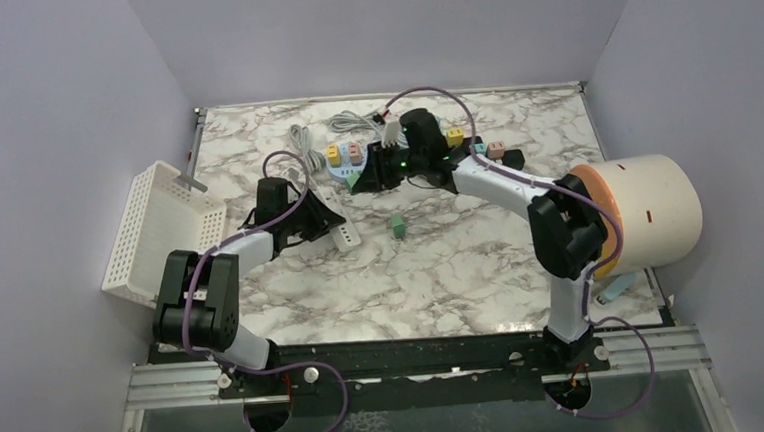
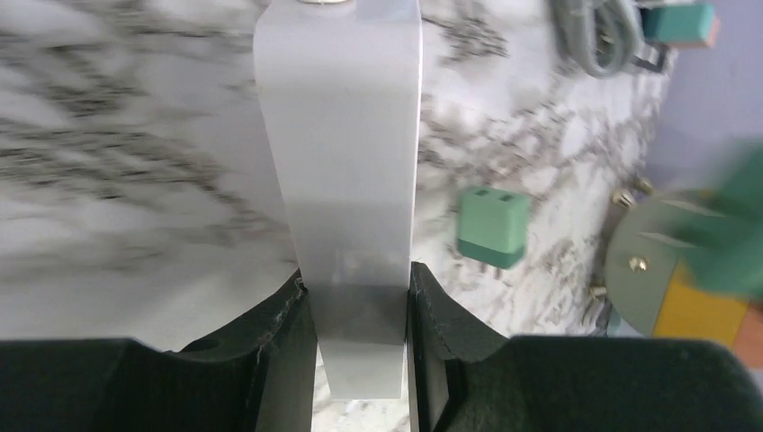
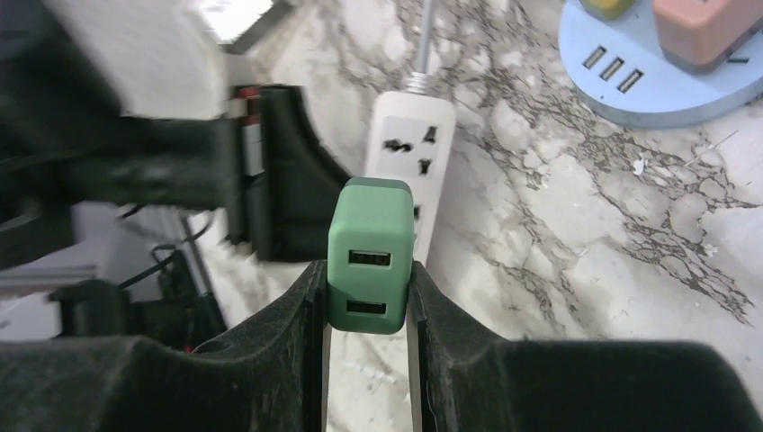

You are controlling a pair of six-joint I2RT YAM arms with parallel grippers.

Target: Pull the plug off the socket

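The left gripper [image 2: 360,310], held low, clamped the white plastic power strip [image 2: 342,153]. The right gripper [image 3: 367,297], extended just beyond the strip, pinched the green square charger plug [image 3: 371,236].

On the marble table [image 1: 443,292] we see a white basket [image 1: 158,230] tilted at nine o'clock and a cream cylinder [image 1: 653,209] with an orange rim at three o'clock. A round blue hub [image 3: 684,94] carrying coloured adapters sits near twelve, beside coiled grey cables [image 1: 305,141]. A loose green charger [image 1: 397,225] lies near the centre.
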